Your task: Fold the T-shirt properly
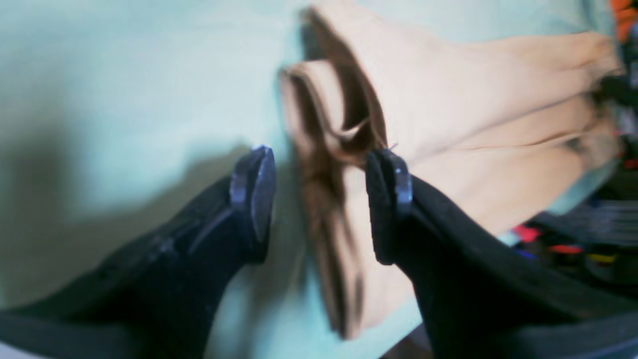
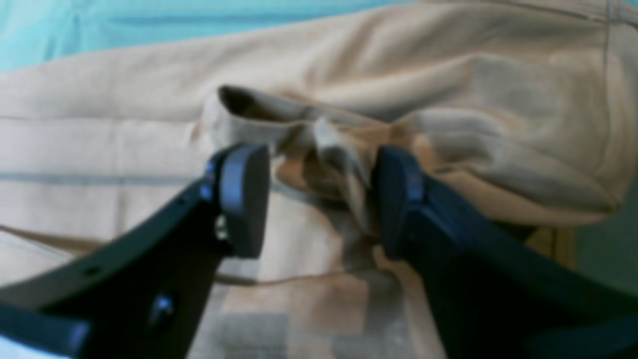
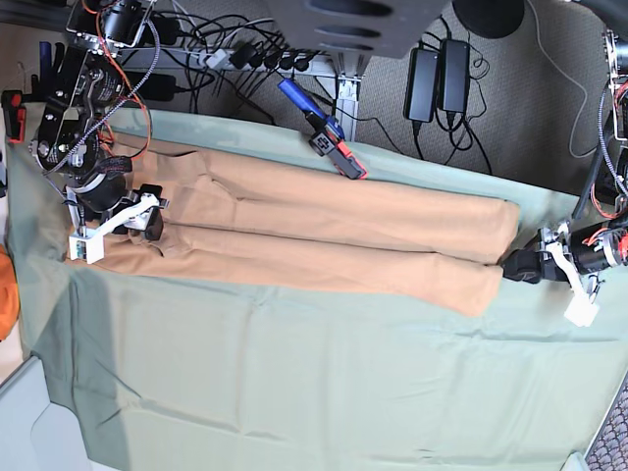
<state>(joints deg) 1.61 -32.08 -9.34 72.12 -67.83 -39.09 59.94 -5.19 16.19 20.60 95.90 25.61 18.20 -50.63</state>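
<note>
The tan T-shirt lies folded into a long narrow strip across the sage-green tablecloth. My left gripper is at the strip's right end. In the left wrist view it is open, its jaws either side of a bunched edge of the shirt; the right finger touches the cloth. My right gripper is at the strip's left end. In the right wrist view it is open around a raised bunch of the shirt.
A blue-handled tool with a red tip lies at the tablecloth's far edge, just behind the shirt. Cables and black power adapters sit on the floor beyond. An orange object is at the left edge.
</note>
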